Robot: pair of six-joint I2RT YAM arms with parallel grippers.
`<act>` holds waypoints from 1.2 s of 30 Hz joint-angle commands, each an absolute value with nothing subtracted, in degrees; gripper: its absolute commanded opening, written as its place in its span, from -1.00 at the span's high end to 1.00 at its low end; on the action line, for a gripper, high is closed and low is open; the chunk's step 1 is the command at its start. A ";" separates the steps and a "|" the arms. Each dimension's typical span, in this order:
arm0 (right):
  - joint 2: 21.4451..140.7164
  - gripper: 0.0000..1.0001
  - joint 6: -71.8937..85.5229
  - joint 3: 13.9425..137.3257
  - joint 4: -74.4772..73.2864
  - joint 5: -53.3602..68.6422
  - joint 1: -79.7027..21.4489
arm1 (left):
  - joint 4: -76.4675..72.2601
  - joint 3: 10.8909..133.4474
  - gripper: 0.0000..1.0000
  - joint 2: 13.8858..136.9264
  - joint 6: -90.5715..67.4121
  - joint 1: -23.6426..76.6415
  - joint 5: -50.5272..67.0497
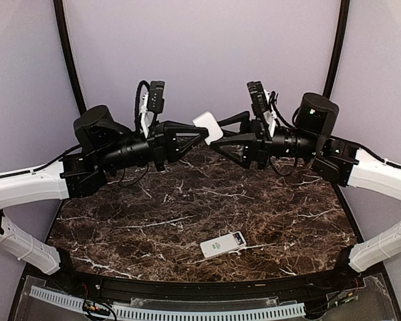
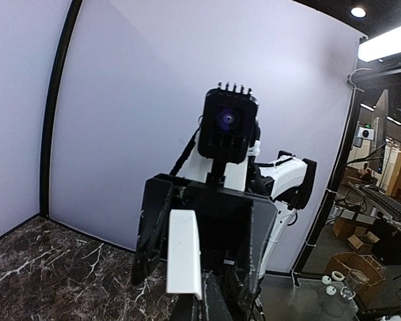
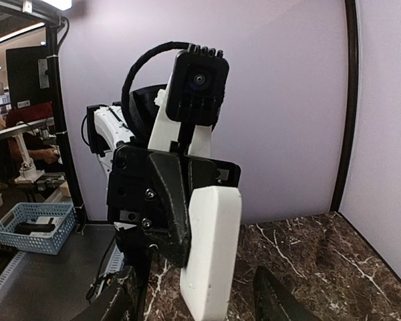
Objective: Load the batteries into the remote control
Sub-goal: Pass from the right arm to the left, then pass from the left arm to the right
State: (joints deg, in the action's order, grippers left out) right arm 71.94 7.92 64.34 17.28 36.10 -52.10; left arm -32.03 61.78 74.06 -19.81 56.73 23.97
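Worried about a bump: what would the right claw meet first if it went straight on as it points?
The white slab held by the left claw, dead ahead of the right claw; how close is unclear.

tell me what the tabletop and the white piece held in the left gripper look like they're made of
The tabletop looks like polished dark brown marble, going by the white veining and faint sheen; a printed laminate can't be ruled out. The white piece in the left gripper is likely moulded plastic, smooth and matte, with even colour and rounded corners.
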 commanded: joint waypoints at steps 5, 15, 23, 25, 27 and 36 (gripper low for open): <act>64.64 -0.39 -31.35 66.75 -10.87 24.68 -51.94 | -10.30 65.30 1.00 75.35 -30.44 48.57 23.08; 70.87 -0.97 -56.82 65.97 -10.72 18.17 -52.21 | -7.77 66.68 1.00 82.71 -34.24 47.53 30.96; 76.96 -0.93 -65.04 70.47 -16.10 16.88 -52.13 | -7.56 67.21 1.00 83.44 -34.56 47.55 33.02; 77.77 -0.90 -64.89 70.70 -15.90 17.17 -52.12 | -7.55 67.31 1.00 83.69 -34.61 47.55 33.45; 78.49 -0.87 -64.09 70.84 -14.77 16.74 -51.97 | -7.57 67.39 1.00 83.82 -34.69 47.55 33.90; 80.38 -0.62 -62.67 71.49 -13.96 17.30 -51.24 | -6.78 68.20 1.00 84.04 -34.05 47.54 34.77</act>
